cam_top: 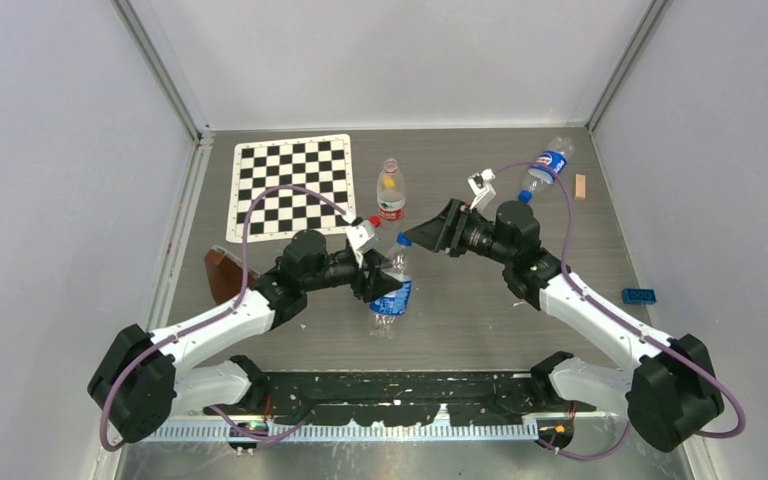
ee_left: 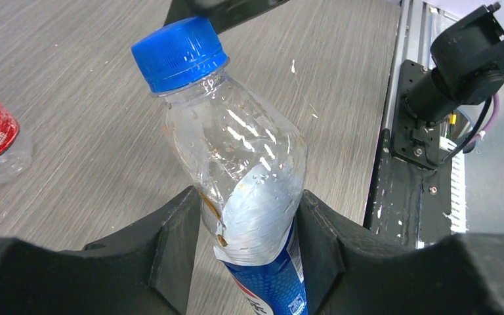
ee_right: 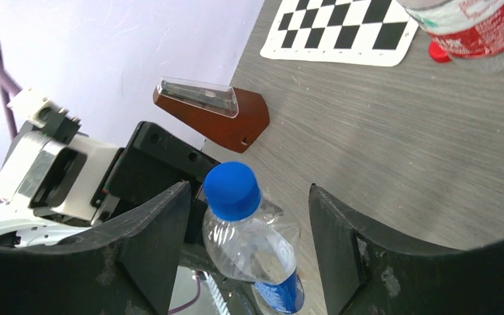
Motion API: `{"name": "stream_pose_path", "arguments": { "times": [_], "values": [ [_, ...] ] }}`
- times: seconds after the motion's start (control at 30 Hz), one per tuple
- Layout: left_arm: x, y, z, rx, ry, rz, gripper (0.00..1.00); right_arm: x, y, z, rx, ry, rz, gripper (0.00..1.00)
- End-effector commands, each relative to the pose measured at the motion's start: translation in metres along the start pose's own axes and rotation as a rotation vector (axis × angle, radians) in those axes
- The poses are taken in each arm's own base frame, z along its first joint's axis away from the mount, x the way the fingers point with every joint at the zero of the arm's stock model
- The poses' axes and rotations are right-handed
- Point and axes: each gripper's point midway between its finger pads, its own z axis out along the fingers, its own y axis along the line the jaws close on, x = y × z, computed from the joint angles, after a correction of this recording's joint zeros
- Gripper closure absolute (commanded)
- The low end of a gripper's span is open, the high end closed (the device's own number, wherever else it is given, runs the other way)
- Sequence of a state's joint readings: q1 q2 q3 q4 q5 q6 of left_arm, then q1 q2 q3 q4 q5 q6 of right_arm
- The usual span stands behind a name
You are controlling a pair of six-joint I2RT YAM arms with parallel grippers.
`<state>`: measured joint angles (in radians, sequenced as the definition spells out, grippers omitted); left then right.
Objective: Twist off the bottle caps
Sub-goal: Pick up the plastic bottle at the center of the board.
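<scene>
My left gripper (ee_left: 249, 220) (cam_top: 385, 278) is shut on the body of a clear bottle (ee_left: 243, 164) (cam_top: 394, 290) with a blue label, held tilted above the table. Its blue cap (ee_left: 178, 52) (ee_right: 231, 190) (cam_top: 404, 240) sits on the neck. My right gripper (ee_right: 249, 203) (cam_top: 418, 238) is open, its jaws on either side of that cap without touching it. A red-and-white-labelled bottle (cam_top: 391, 195) (ee_right: 472, 26) is behind, with a loose red cap (cam_top: 373, 221) (ee_right: 438, 52) on the table beside it. Another blue-labelled bottle (cam_top: 548, 165) lies at the back right, blue cap (cam_top: 525, 196) on.
A checkerboard mat (cam_top: 290, 185) lies at the back left. A brown wedge with a clear top (cam_top: 228, 272) (ee_right: 213, 108) sits by the left wall. A small tan block (cam_top: 580, 187) and a blue brick (cam_top: 640, 295) lie at the right. Walls close in three sides.
</scene>
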<state>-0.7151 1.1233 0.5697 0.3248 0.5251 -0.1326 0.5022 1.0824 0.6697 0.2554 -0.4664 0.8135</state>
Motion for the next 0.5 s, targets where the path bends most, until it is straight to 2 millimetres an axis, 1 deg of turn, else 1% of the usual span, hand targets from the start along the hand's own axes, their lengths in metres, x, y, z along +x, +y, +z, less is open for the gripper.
{"name": "stream_pose_path", "arguments": {
  "times": [0.0, 0.13, 0.2, 0.23, 0.37, 0.47],
  "values": [
    [-0.018, -0.01, 0.006, 0.057, -0.012, 0.062, 0.68, -0.013, 0.017, 0.011, -0.069, -0.009, 0.035, 0.3],
    [-0.018, -0.011, 0.008, 0.06, -0.006, 0.065, 0.69, -0.006, 0.017, 0.018, -0.101, 0.033, 0.047, 0.38],
    [-0.018, -0.011, 0.009, 0.06, -0.002, 0.065, 0.69, -0.003, 0.017, 0.02, -0.115, 0.054, 0.047, 0.45],
    [-0.016, -0.011, 0.009, 0.058, 0.001, 0.063, 0.69, -0.002, 0.019, 0.02, -0.13, 0.062, 0.042, 0.52],
    [-0.017, -0.008, 0.01, 0.036, 0.001, 0.061, 0.68, 0.004, 0.022, 0.018, -0.161, 0.087, 0.033, 0.67],
    [-0.017, -0.007, 0.01, 0.024, -0.001, 0.057, 0.68, 0.007, 0.023, 0.017, -0.173, 0.104, 0.029, 0.7]
  ]
}}
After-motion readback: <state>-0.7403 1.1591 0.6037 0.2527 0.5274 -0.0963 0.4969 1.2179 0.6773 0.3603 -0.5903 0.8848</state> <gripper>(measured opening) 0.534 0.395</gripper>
